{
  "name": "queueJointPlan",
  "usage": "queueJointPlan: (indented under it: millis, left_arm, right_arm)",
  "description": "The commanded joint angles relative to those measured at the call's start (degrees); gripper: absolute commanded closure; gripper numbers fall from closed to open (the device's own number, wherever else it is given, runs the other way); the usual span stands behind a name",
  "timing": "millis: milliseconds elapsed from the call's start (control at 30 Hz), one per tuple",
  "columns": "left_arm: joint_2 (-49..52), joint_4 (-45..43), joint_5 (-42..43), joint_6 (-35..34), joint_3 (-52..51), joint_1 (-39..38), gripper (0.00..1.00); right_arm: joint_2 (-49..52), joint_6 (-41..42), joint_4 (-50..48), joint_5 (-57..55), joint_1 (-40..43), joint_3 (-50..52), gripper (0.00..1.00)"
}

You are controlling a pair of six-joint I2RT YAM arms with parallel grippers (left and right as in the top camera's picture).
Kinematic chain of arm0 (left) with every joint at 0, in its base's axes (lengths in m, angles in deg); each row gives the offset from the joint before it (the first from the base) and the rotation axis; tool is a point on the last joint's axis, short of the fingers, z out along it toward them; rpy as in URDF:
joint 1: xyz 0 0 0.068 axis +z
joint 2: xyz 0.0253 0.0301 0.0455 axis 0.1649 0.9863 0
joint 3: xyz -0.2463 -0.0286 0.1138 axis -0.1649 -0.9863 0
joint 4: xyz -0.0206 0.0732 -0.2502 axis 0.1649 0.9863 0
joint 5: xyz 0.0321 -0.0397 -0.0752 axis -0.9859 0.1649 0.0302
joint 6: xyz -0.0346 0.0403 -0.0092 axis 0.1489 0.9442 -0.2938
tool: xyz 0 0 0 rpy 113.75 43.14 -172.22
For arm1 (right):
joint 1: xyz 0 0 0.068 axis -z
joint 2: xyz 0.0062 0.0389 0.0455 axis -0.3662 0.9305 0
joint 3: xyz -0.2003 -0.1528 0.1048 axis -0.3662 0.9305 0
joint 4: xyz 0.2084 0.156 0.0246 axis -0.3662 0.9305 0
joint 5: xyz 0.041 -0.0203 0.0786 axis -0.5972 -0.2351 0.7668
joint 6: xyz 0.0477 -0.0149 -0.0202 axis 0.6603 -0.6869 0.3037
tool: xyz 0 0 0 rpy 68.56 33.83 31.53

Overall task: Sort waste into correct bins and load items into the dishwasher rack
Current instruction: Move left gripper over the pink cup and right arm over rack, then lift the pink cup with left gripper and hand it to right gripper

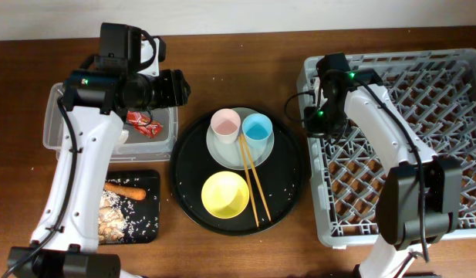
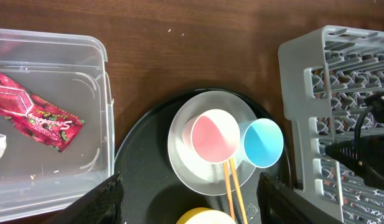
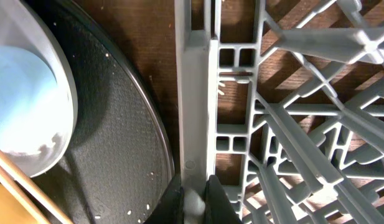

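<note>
Probably stiff, light but bulky, the rack (image 1: 454,58) sits on the surface right of the round tray (image 1: 187,189); the right pincer (image 3: 193,200) is shut and empty just above its left rim, while the left pincer (image 2: 190,198) hangs spread.

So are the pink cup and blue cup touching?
Touching. Left wrist view shows the pink cup and blue cup rims meeting with no gap.

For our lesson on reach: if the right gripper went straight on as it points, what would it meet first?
The left wall of the large grey plastic lattice rack: it lies just below the right gripper's closed fingers, though depth is unclear.
</note>
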Motion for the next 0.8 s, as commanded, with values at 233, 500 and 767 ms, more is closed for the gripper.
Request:
queueJointPlan:
  millis: [233,500,767]
  left_arm:
    - [4.39,-3.10,-0.63,1.09,0.46,-3.08,0.34]
    - [15.30,-2.80,-0.61,1.09,0.46,-8.15,0.42]
    - [24.11,-3.30,-2.19,1.09,0.46,-9.51,0.58]
  right_arm:
    - [0.50,1.62,10.82,0.81,1.70,-17.40,0.43]
    - [0.50,1.62,18.43,0.55,1.75,-26.91,0.21]
    - [0.52,1.62,18.69,0.52,1.75,-26.91,0.22]
